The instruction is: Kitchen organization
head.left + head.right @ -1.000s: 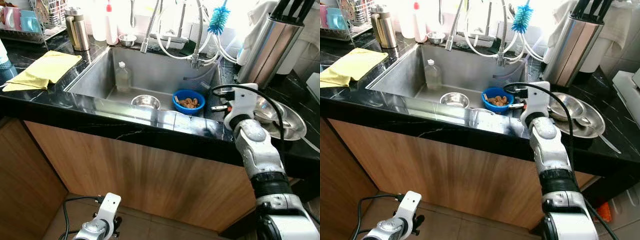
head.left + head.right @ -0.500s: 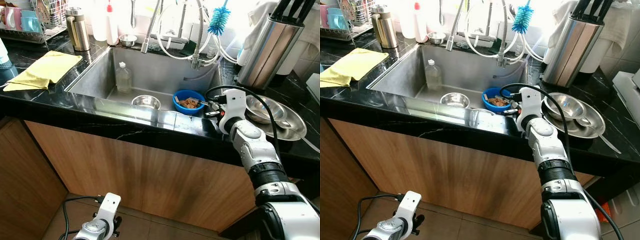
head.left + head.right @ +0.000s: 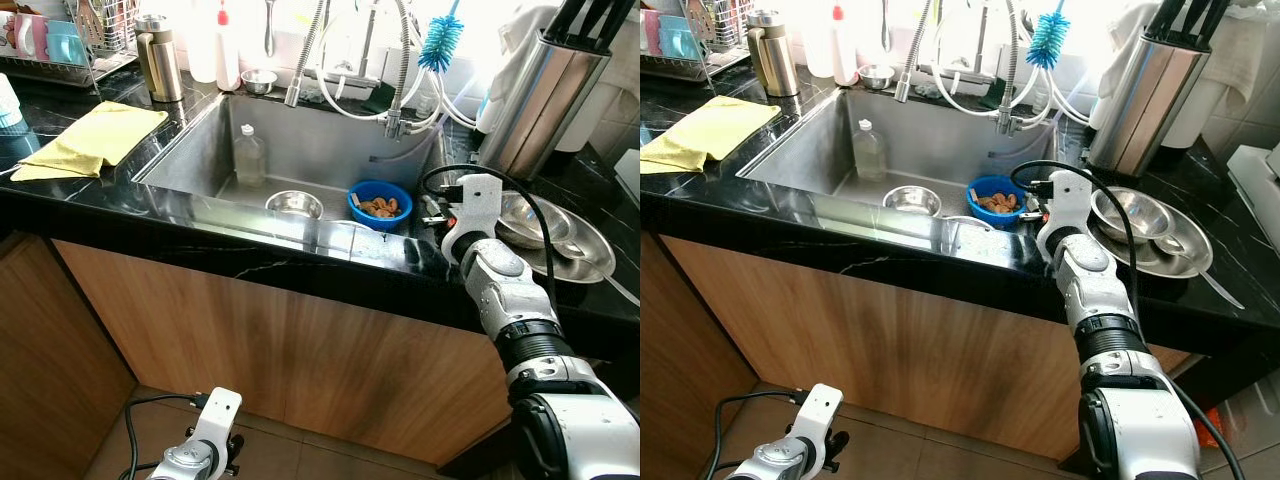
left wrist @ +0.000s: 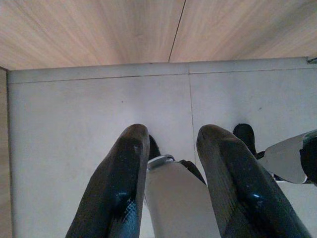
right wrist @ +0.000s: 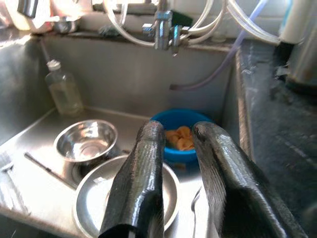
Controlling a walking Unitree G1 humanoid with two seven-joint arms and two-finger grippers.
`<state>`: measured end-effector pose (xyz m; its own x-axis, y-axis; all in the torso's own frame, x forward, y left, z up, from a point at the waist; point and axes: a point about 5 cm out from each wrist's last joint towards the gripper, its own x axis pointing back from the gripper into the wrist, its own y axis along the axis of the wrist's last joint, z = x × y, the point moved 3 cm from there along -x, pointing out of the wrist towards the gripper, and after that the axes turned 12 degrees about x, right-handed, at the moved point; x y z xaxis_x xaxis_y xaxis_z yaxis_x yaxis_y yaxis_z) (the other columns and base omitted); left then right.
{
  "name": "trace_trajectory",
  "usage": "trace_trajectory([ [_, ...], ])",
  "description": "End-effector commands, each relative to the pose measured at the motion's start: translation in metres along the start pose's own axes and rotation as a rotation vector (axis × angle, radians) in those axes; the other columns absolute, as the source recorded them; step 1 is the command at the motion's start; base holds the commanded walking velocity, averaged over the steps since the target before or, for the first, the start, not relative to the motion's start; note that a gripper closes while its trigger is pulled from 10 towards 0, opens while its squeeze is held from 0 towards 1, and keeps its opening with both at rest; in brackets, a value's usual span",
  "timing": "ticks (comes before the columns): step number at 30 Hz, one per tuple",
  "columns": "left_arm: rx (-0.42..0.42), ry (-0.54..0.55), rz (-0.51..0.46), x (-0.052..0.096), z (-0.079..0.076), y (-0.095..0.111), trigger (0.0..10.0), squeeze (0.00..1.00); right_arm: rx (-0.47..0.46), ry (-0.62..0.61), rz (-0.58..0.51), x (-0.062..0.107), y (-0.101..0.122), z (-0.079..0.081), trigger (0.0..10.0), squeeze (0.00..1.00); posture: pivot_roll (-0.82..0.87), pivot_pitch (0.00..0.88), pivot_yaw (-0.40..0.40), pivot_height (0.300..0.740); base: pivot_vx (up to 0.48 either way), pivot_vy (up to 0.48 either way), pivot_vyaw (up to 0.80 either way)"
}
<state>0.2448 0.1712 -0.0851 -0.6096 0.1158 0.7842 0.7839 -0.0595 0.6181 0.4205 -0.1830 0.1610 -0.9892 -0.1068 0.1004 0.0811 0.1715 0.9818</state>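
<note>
Item 1, blue bowl [image 3: 380, 203]: we find it on the floor of the sink [image 3: 200, 140], at the right end, under the faucet [image 3: 395, 70]. It holds orange-brown food scraps. We judge it plastic: light, stiff, not fragile, likely wet and slick. Best hold, in our view, is a pinch on the near rim, one finger inside and one outside; carry it level or the scraps will tip out.

Item 2, small steel bowl [image 3: 293, 204]: beside the blue bowl, on its left, apart from it. Light, rigid, smooth and slippery; rim pinch again.

Item 3, steel plate [image 5: 126, 196]: we see it on the sink floor nearest the front wall, close to both bowls. Thin and flat, hard to get under; take it by the raised edge.

Item 4, clear bottle [image 3: 247, 153]: upright at the back left of the sink, capped.

Item 5, stacked steel dishes [image 3: 575, 245]: on the counter [image 3: 90, 205] right of the sink.

Right hand [image 5: 178, 148]: raised at the sink's right front corner, pointing at the blue bowl, fingers a little parted, holding nothing.

Left hand [image 4: 171, 148]: hangs idle near the floor [image 4: 74, 114], fingers apart, nothing gripped.
</note>
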Motion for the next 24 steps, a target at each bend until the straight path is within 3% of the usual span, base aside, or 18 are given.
trace_trajectory([
  [1, 0.012, -0.002, 0.007, 0.0, -0.002, -0.003, 10.0, 0.0, 0.008, -0.042, -0.053, -0.001, 0.016, -0.008, 10.0, 1.0, 0.23, 0.034, -0.138, 0.711, 0.0, 0.0, 0.0],
  [2, 0.013, -0.001, 0.007, 0.0, -0.001, -0.003, 10.0, 0.0, 0.052, -0.071, -0.072, 0.0, 0.02, -0.01, 10.0, 0.31, 0.23, 0.036, -0.137, 0.711, 0.0, 0.0, 0.0],
  [3, 0.014, 0.0, 0.006, 0.0, -0.001, -0.003, 10.0, 0.0, 0.11, -0.126, -0.112, 0.003, 0.028, -0.015, 10.0, 0.0, 0.22, 0.038, -0.135, 0.711, 0.0, 0.0, 0.0],
  [6, 0.013, 0.001, 0.006, 0.0, -0.001, -0.002, 10.0, 0.0, 0.133, -0.21, -0.174, 0.011, 0.037, -0.021, 10.0, 0.0, 0.22, 0.041, -0.132, 0.711, 0.0, 0.0, 0.0],
  [8, 0.012, 0.0, 0.006, 0.0, -0.001, -0.002, 10.0, 0.0, 0.189, -0.334, -0.237, 0.029, 0.04, -0.028, 10.0, 0.0, 0.21, 0.044, -0.129, 0.711, 0.0, 0.0, 0.0],
  [12, 0.013, 0.0, 0.005, 0.0, -0.001, -0.002, 10.0, 0.0, 0.194, -0.368, -0.252, 0.034, 0.04, -0.03, 10.0, 0.0, 0.21, 0.044, -0.129, 0.711, 0.0, 0.0, 0.0],
  [15, 0.007, -0.004, 0.007, 0.0, -0.002, -0.001, 10.0, 0.0, 0.14, -0.552, -0.256, 0.086, 0.018, -0.054, 10.0, 0.0, 0.2, 0.049, -0.121, 0.711, 0.0, 0.0, 0.0],
  [17, 0.005, -0.005, 0.008, 0.0, -0.002, -0.001, 10.0, 0.0, 0.144, -0.6, -0.249, 0.099, 0.013, -0.063, 10.0, 0.0, 0.19, 0.051, -0.119, 0.711, 0.0, 0.0, 0.0],
  [19, 0.002, -0.006, 0.009, 0.0, -0.002, -0.001, 10.0, 0.0, 0.147, -0.701, -0.226, 0.123, 0.004, -0.081, 10.0, 0.0, 0.18, 0.052, -0.119, 0.711, 0.0, 0.0, 0.0],
  [20, 0.002, -0.006, 0.009, 0.0, -0.002, -0.001, 10.0, 0.0, 0.147, -0.701, -0.226, 0.123, 0.004, -0.081, 10.0, 0.0, 0.18, 0.052, -0.119, 0.711, 0.0, 0.0, 0.0],
  [22, 0.0, -0.008, 0.01, 0.0, -0.001, -0.001, 10.0, 0.0, 0.131, -0.793, -0.21, 0.145, -0.004, -0.095, 10.0, 0.0, 0.18, 0.052, -0.119, 0.711, 0.0, 0.0, 0.0],
  [23, 0.0, -0.008, 0.01, 0.0, -0.001, -0.001, 10.0, 0.0, 0.131, -0.793, -0.21, 0.145, -0.004, -0.095, 10.0, 0.0, 0.18, 0.052, -0.119, 0.711, 0.0, 0.0, 0.0],
  [24, -0.002, -0.009, 0.01, 0.0, -0.001, -0.001, 10.0, 0.0, 0.139, -0.817, -0.195, 0.157, -0.006, -0.095, 10.0, 0.0, 0.17, 0.053, -0.117, 0.711, 0.0, 0.0, 0.0],
])
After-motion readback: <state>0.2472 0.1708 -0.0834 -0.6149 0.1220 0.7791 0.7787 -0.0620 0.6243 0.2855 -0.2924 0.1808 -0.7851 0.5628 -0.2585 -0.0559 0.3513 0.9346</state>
